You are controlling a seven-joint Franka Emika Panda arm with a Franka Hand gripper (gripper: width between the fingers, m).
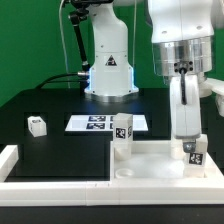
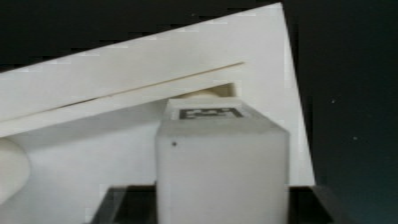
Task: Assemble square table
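Observation:
The white square panel (image 1: 150, 165) lies at the exterior view's front right. One tagged white leg (image 1: 123, 137) stands upright on its far left corner. My gripper (image 1: 187, 128) reaches straight down over the panel's right side, shut on a second leg (image 1: 193, 152) whose lower end is at the panel. In the wrist view this leg (image 2: 222, 150) fills the space between my dark fingers (image 2: 128, 205), its tag on an upright side, with the panel (image 2: 125, 95) behind it. A third leg (image 1: 37, 125) lies loose on the black table at the exterior view's left.
The marker board (image 1: 100, 123) lies flat in the middle of the table in front of the arm's base (image 1: 108, 70). White border rails (image 1: 55, 170) run along the front and left edges.

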